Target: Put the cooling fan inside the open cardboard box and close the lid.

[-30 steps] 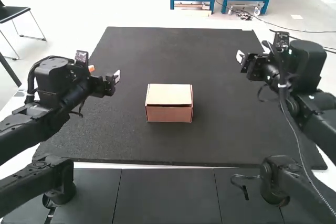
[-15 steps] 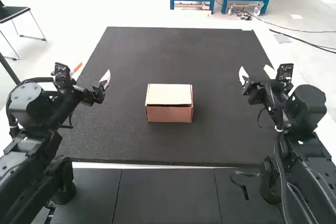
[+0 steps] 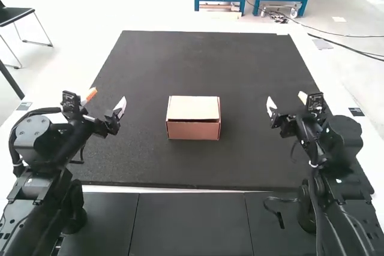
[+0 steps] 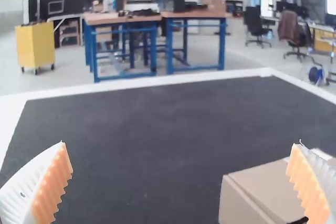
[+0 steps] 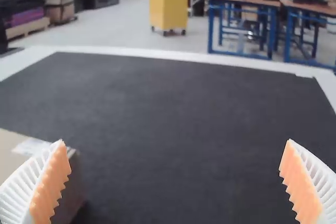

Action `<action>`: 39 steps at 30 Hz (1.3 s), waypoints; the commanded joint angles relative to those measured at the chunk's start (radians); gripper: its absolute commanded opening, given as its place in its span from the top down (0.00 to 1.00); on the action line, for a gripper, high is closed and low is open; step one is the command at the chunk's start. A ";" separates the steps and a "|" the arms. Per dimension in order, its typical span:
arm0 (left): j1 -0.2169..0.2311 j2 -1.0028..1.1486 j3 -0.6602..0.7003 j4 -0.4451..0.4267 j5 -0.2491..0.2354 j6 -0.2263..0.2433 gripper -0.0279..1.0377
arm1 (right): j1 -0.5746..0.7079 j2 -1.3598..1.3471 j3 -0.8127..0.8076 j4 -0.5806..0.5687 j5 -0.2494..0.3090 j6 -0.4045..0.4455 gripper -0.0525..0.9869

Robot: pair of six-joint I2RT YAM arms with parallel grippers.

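Basically, this looks like the end of the task. The small brown cardboard box (image 3: 193,117) sits near the middle of the black rubber mat (image 3: 204,58) on the worktop. Its lid lies flat and shut as far as the high view tells. The cooling fan is judged to be inside the box, but the shut lid hides it, so that can't be confirmed.

The left pincer (image 3: 105,101) hovers near the mat's left edge, well apart from the box, fingers spread wide with nothing between them. In the left wrist view its orange pads (image 4: 51,184) frame bare mat and one top corner of the box. The right pincer (image 3: 287,101) mirrors it near the mat's right edge, equally wide open and empty, also well apart from the box.

Step in hand: closing reads as done, and both arms sit in what looks like a rest pose.

Next move, if any, is to verify the lid is seated. If a flap sits proud, one pincer would need to come over the top and press down near the front edge. The other would steady a side wall, since a light box will likely skid on the mat.
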 commanded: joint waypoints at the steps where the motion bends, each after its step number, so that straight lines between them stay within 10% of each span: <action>1: 0.008 -0.009 -0.004 -0.050 0.000 0.010 0.07 | 0.016 -0.009 -0.004 -0.024 0.008 -0.013 0.07; 12: 0.020 -0.009 -0.007 -0.102 -0.011 0.128 0.07 | -0.039 -0.009 -0.004 -0.068 0.013 0.074 0.07; 39: 0.024 -0.009 -0.006 -0.105 -0.011 0.187 0.07 | -0.255 -0.009 -0.005 -0.108 0.027 0.117 0.07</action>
